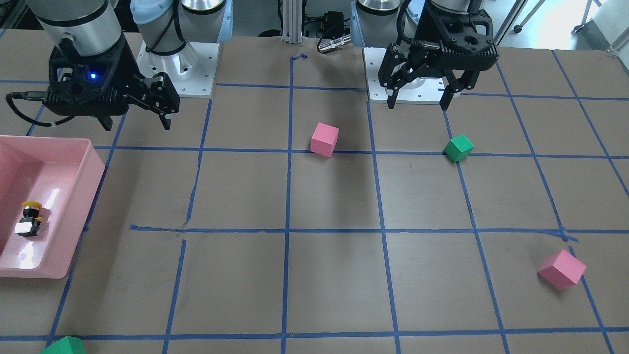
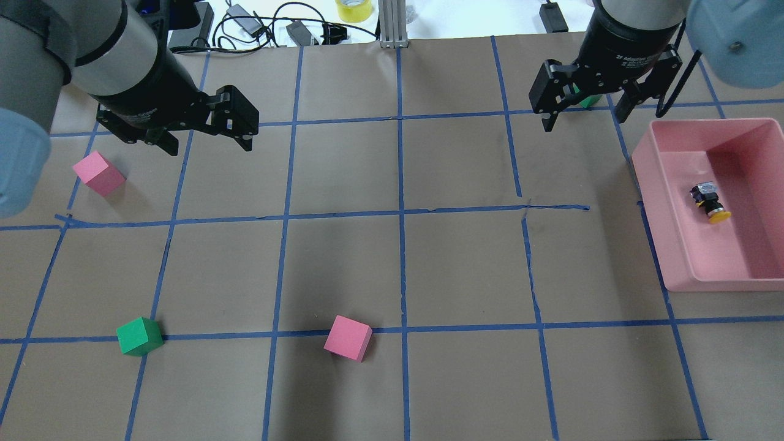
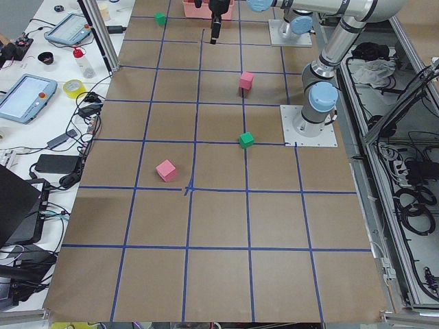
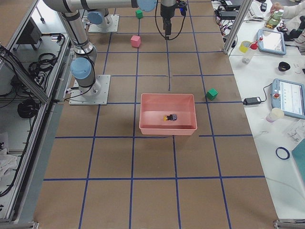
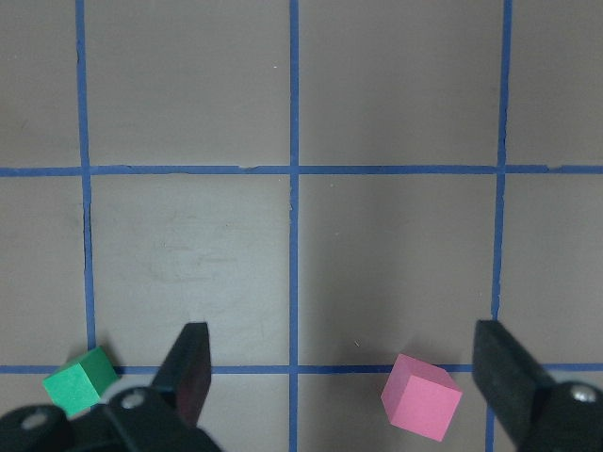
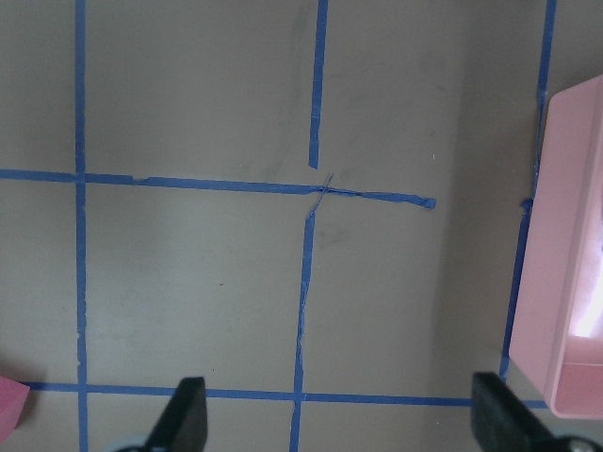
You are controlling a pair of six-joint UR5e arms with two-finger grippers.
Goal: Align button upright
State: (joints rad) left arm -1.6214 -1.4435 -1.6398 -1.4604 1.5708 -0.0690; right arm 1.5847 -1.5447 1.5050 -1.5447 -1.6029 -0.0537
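The button [image 1: 30, 219] lies on its side inside the pink bin [image 1: 73, 231], yellow cap toward the robot's side, silvery base away from it. It also shows in the overhead view [image 2: 709, 202] and the exterior right view [image 4: 170, 117]. My right gripper [image 1: 136, 126] is open and empty. It hovers above the table beside the bin's far corner [image 2: 582, 121], apart from the button. My left gripper [image 1: 418, 104] is open and empty at the other side of the table [image 2: 208, 146]. Both wrist views show open fingers [image 5: 188, 367] [image 6: 184, 419] over brown paper.
The bin [image 2: 667, 245] sits on the table's right side, its wall in the right wrist view [image 6: 565, 282]. Foam cubes lie around: pink [image 2: 98, 173], green [image 2: 139, 335], pink [image 2: 348, 338], and green [image 2: 591, 100] behind my right gripper. Blue tape lines grid the table.
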